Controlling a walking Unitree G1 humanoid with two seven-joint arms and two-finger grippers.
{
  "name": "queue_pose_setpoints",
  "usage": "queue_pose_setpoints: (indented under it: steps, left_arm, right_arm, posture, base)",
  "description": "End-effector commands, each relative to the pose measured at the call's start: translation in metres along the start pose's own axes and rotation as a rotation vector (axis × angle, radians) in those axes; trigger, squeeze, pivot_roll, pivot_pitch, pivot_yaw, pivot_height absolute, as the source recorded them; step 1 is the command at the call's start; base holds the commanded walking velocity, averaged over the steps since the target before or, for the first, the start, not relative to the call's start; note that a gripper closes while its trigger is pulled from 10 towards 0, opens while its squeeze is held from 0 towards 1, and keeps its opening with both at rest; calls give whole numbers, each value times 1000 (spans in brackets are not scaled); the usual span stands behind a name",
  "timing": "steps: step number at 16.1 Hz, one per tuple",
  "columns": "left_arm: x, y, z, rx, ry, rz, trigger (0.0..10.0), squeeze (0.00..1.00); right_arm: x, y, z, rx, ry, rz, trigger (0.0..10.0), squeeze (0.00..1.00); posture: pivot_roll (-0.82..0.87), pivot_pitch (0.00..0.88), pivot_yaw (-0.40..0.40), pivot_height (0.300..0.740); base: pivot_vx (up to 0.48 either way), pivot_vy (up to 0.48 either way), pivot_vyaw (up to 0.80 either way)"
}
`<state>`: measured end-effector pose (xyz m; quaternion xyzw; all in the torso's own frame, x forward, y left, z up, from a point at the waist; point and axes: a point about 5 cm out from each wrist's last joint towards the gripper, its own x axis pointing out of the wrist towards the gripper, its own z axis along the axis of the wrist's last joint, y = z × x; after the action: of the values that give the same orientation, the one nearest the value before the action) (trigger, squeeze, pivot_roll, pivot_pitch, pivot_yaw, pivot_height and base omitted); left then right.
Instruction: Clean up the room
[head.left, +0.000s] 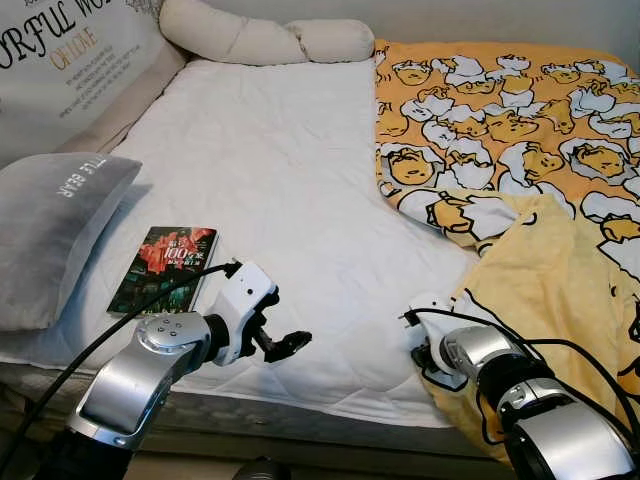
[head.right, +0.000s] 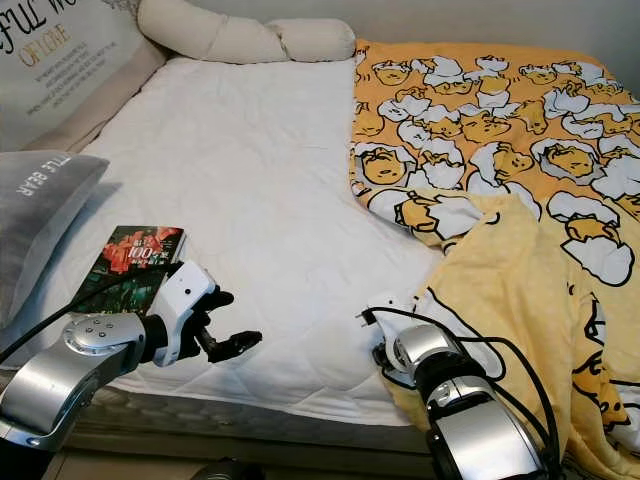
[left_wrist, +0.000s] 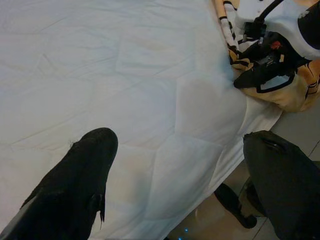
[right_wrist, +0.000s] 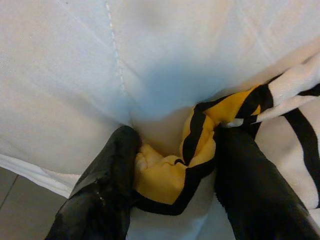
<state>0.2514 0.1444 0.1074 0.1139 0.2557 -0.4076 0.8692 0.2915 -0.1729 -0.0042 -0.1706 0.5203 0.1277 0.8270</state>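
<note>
My right fingers (right_wrist: 100, 200) pinch the soft, light blanket (head.left: 560, 270) by its corner hem; my left gripper (head.left: 285, 345) hangs open over the bed (head.left: 280, 180).

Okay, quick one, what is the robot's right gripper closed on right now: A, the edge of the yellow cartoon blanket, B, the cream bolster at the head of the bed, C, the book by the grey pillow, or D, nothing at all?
A: in the right wrist view the right gripper has its two black fingers pinching a bunched fold of the yellow blanket at the mattress edge.
</note>
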Motion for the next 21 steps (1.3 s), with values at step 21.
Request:
queue_pose_setpoints:
  steps: [21]
  left_arm:
    - [-7,-36,-20,-83,7,-62,10000,0]
  right_arm:
    - [-161,84,-36,7,-506,1233,1647,0]
  posture:
    - [7,0,31,740]
  base:
    - [0,0,0]
